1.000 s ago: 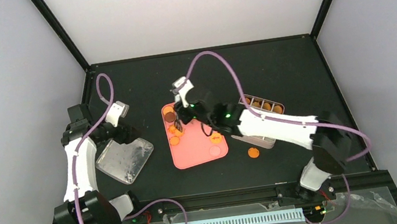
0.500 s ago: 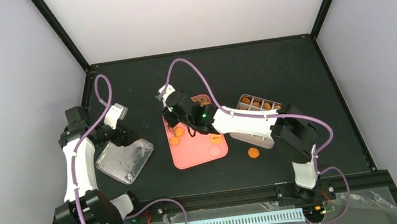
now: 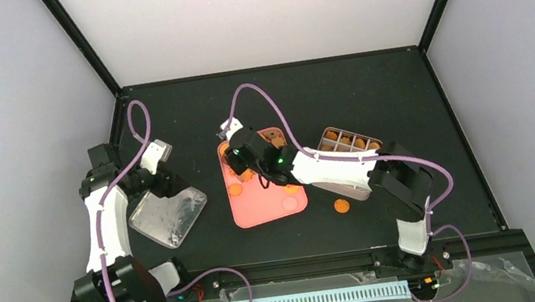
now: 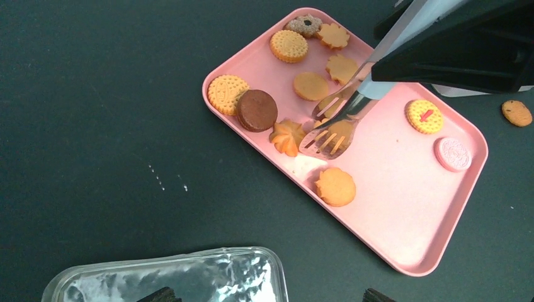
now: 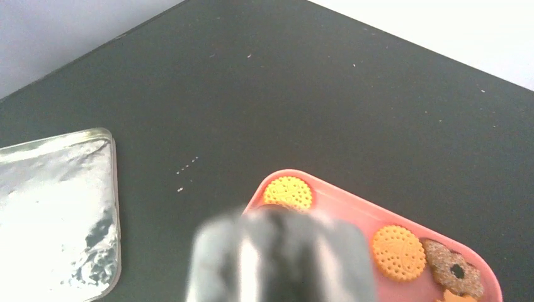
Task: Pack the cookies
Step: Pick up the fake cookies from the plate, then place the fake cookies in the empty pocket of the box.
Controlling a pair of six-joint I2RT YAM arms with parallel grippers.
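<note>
- The black matte desk (image 3: 366, 90) is closed in by pale walls (image 3: 7, 116) and black frame posts (image 3: 79, 43) at the back corners.
- The left claw (image 3: 159, 183) hangs near the desk's left edge, over the far end of a clear plastic lid (image 3: 169, 214). Its fingers are spread wide.
- Bare desk lies between the lid and the pink tray (image 3: 273, 209) at the middle.
- Most of the cookies (image 4: 289, 45) lie at the tray's far end. Its near half holds only a few.
- The right claw (image 3: 247, 152) pinches metal tongs (image 4: 340, 119), whose tips rest among the cookies.
- Just right of the tray is a divided box (image 3: 346, 144) with cookies in its cells.
- A loose orange cookie (image 3: 341, 205) lies on the desk near the tray's near right corner.
- The back and right of the desk are open.
</note>
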